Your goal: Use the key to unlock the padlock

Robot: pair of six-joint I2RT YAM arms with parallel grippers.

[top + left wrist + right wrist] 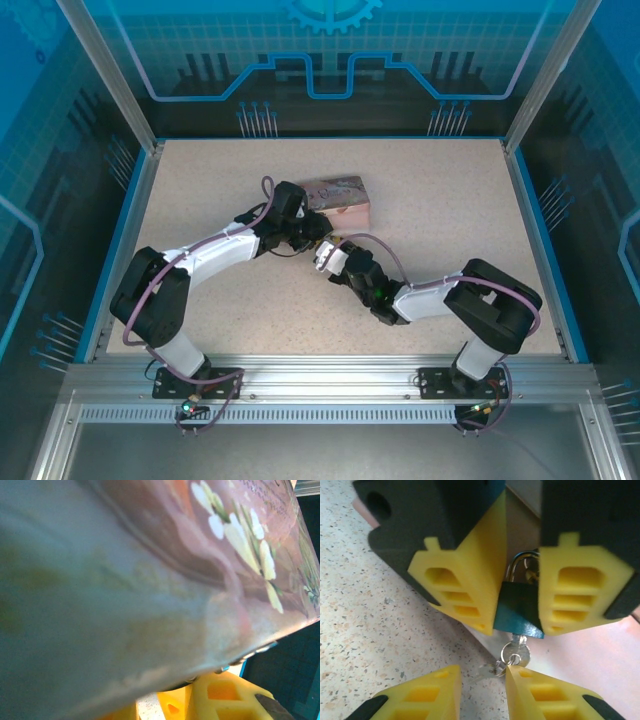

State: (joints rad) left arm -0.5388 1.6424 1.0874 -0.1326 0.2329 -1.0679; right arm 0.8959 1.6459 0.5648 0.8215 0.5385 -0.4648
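A tall-sided pink box (338, 196) is standing on a speckled beige desk (450, 230), toward the far middle, with its illustrated top facing up. In the left wrist view the box (150, 580) is showing white flowers (240, 535) on a pinkish-brown ground and is blurring toward the camera. A blue border (541, 240) is running round the desk. Translucent blue panels (330, 40) printed with circuit lines are enclosing it, and an aluminium rail (330, 385) is crossing the near edge.

table (450, 200): speckled beige | walls (330, 50): blue circuit-pattern panels | frame (330, 375): aluminium
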